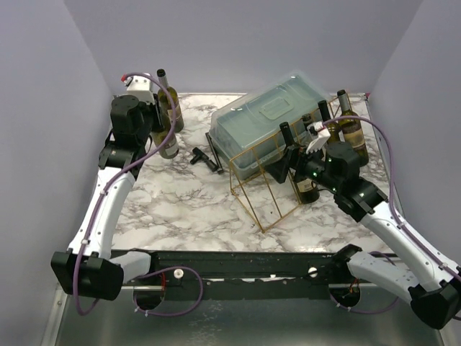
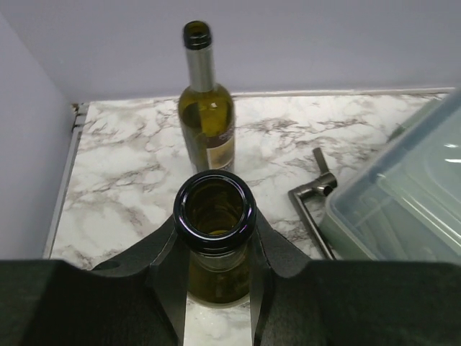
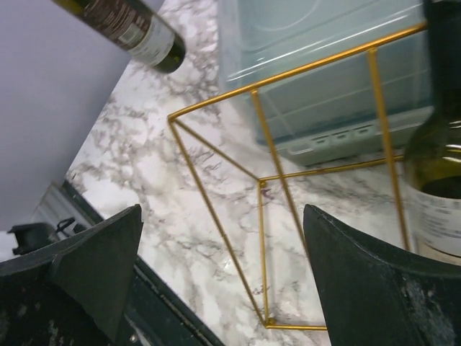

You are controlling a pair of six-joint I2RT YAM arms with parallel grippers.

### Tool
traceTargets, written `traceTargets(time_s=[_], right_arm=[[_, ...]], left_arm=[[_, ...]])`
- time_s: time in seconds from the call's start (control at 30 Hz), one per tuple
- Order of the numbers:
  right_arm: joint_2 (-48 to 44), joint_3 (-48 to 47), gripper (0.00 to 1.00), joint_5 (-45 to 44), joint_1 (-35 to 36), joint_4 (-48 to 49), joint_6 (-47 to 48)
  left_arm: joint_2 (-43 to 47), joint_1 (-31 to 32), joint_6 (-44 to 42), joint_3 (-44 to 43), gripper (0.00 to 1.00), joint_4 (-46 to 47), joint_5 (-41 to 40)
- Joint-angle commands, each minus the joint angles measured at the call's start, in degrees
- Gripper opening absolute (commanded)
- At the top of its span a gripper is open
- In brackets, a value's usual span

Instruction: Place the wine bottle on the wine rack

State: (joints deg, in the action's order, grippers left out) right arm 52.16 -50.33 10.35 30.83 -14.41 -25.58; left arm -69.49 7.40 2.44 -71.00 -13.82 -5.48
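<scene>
**Left jaws pinch a bottle neck; right jaws gape at the wire rack**

Top view: the left arm [image 1: 108,202] runs up the left edge of the marbled worktop [image 1: 180,202], its wrist turned inward at the far left corner. The wine bottle [image 1: 169,144] stands upright there, well apart from the wine rack [image 1: 265,193]. A second bottle [image 1: 167,97] stands just behind it. The right arm [image 1: 389,223] reaches in from the right, its jaws over the middle of the rack beside a dark bottle [image 1: 306,184]. The rack is a thin gold wire wedge, close against a translucent bluish lidded box [image 1: 270,126]. A small dark tool [image 1: 205,158] lies between the wine bottle and the box.

Left wrist view: black fingers [image 2: 166,281] press on both sides of the wine bottle [image 2: 215,213], just under its round open rim. The glass is dark green. Beyond it stands the second bottle [image 2: 207,122], olive with a pale label.

Right wrist view: the jaws are spread wide, holding nothing. Between the fingers [image 3: 94,259] show the rack's gold bars [image 3: 261,183], with the box [image 3: 324,43] behind. A glossy labelled bottle [image 3: 436,180] stands at the right.
</scene>
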Motion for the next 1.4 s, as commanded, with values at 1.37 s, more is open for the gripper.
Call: traceTargets(time_s=[1.37], right_arm=[[52.3,-37.9,1.0,-22.5,25.9,23.8,16.1]], left_arm=[[-1.9,-6.9,17.1,-1.2,0.0,11.4,38.4]])
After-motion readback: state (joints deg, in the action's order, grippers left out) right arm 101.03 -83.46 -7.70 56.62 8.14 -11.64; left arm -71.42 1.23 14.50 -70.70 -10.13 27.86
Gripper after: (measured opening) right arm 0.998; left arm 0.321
